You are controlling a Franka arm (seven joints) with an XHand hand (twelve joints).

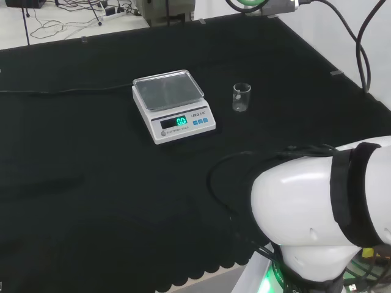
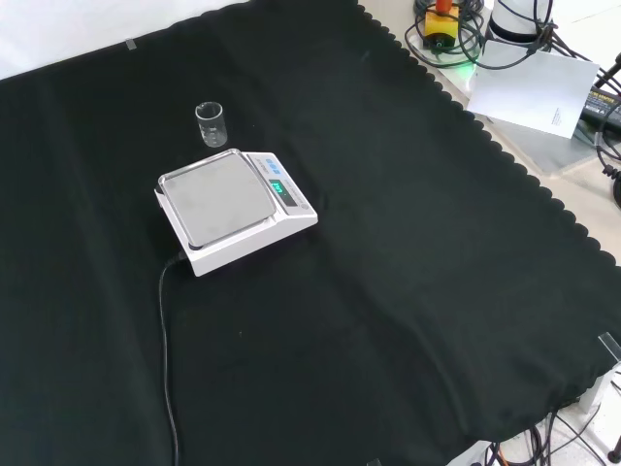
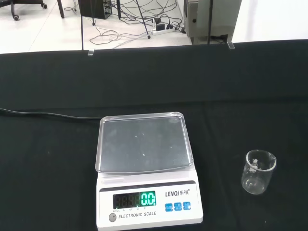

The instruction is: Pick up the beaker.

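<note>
A small clear glass beaker [image 1: 241,97] stands upright on the black cloth, just right of the scale in the head view. In the front view the beaker [image 2: 210,123] stands beyond the scale's far corner. The wrist view looks across the cloth at the beaker [image 3: 259,172], which looks empty and stands apart from the scale.
A white electronic scale [image 1: 173,105] with a lit green display and a steel pan sits mid-cloth; the scale [image 2: 233,209] trails a black cable toward the cloth's near edge in the front view. The arm's white links [image 1: 324,213] stand at the head view's lower right.
</note>
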